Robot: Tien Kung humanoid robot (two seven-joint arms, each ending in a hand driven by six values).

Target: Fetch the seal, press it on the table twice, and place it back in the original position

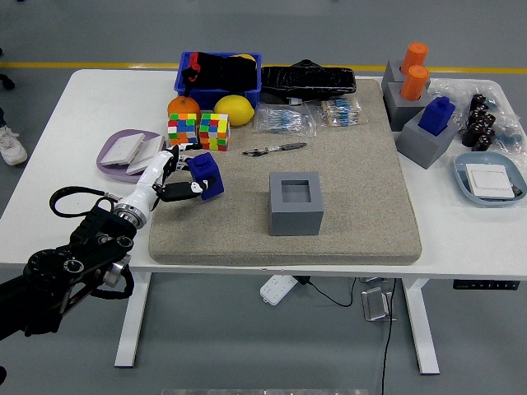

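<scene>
**Left of centre: blue seal in the left hand, grey holder off to its right**

Across most of the white table (pixel 49 148) lies a grey-beige mat (pixel 346 189). Near the frame's centre sits the grey block (pixel 296 202), with a square well open at its top. I judge this to be the seal's home, though the frame alone cannot prove it.

From the lower left comes the black left arm, ending in the left hand (pixel 170 181) at the mat's left edge. Its white fingers (pixel 165 167) curl around the seal (pixel 205 178), thumb below and the others above, so the hand is closed on it. The seal sticks out from the hand toward the right and looks tilted, not upright. Whether its base touches the mat or hangs just above, I cannot tell.

What the coming move turns on: the block lies to the right of the seal and a little lower in the frame, with bare mat between them. Bare mat also lies just below the seal. No right arm shows, so the left hand is the only one placed to act.

The seal is a small, deep-blue, blocky piece, plain on its visible faces. A like blue piece (pixel 437 114) stands in another grey holder at the upper right.
</scene>
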